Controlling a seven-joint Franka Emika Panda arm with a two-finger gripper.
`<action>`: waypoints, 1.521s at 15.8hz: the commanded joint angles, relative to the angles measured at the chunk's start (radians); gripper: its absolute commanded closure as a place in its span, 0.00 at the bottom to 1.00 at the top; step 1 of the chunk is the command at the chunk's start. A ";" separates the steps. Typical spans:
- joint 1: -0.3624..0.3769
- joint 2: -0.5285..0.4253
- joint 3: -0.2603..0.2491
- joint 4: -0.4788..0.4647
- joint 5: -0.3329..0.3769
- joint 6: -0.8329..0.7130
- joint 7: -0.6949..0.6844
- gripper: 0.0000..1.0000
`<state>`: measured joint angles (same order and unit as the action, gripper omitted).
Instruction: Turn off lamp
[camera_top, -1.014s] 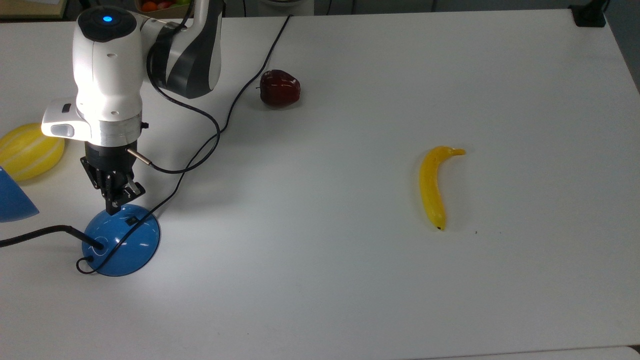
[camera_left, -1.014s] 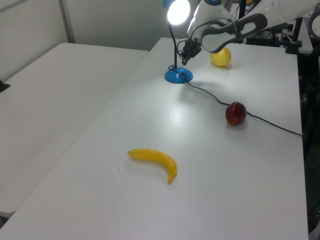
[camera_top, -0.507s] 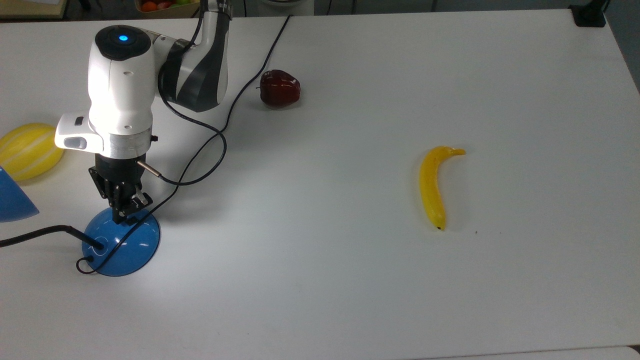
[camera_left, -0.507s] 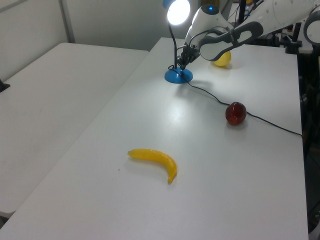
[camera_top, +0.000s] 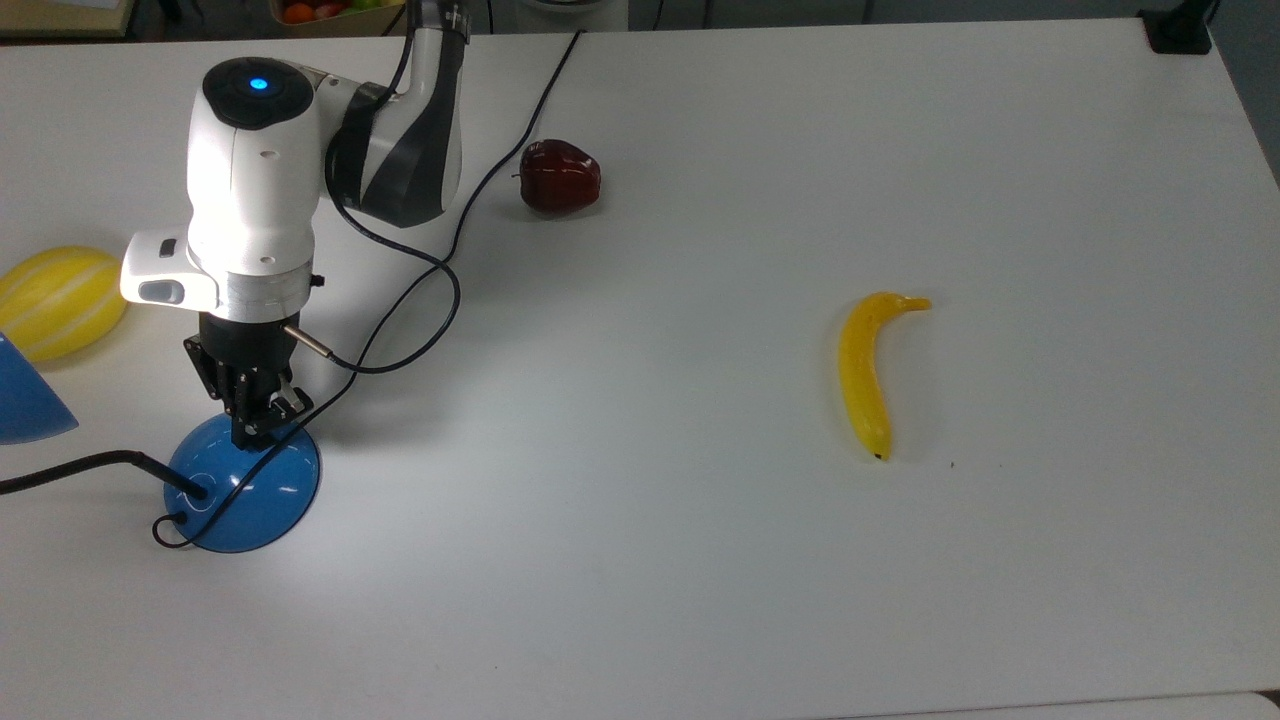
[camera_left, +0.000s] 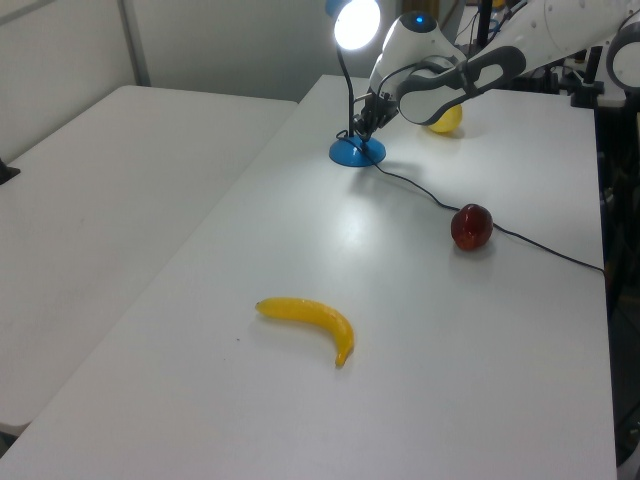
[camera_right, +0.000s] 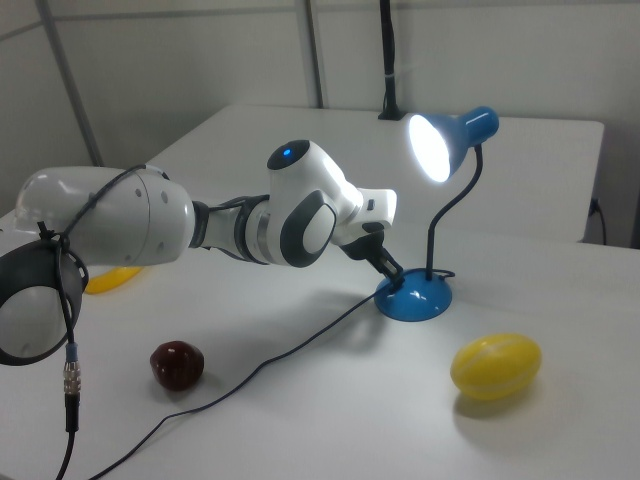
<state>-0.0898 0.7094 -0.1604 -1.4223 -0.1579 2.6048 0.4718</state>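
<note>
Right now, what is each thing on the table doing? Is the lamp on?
lamp: on, shade glowing, base flat on the table
gripper: down on the lamp's base, shut
banana: lying flat, by itself
apple: sitting beside the black cord
melon: lying on its side near the lamp

table (camera_top: 700, 600): white | on it: lamp (camera_top: 243, 483), melon (camera_top: 58, 302), apple (camera_top: 559, 176), banana (camera_top: 865, 372), black cord (camera_top: 500, 165)
</note>
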 joint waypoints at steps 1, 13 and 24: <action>0.031 -0.008 -0.022 -0.044 -0.051 0.009 0.028 1.00; 0.062 -0.018 -0.021 -0.141 -0.135 0.008 0.028 1.00; 0.055 -0.134 -0.014 -0.190 -0.098 -0.026 0.034 1.00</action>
<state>-0.0449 0.6787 -0.1651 -1.5127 -0.2799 2.6057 0.4881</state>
